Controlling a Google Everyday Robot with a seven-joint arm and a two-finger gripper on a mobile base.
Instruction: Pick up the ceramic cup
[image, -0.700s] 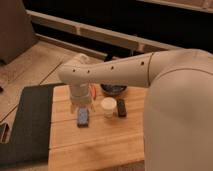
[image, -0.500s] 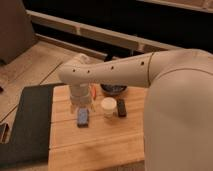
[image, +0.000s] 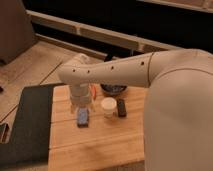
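Note:
The ceramic cup (image: 108, 106) is small and cream-white with a round pale rim. It stands upright on the wooden table (image: 100, 140), in front of the dark bowl (image: 114, 90). My gripper (image: 81, 101) hangs below the white arm, just left of the cup and above a small blue object (image: 82, 118). It holds nothing that I can see. The arm hides part of the table behind it.
A black rectangular object (image: 121, 107) lies right of the cup. Something orange (image: 92, 92) shows beside the wrist. A small white bump rises from the arm. A dark mat (image: 27, 125) lies beside the table's left side. My white body (image: 180, 120) fills the right.

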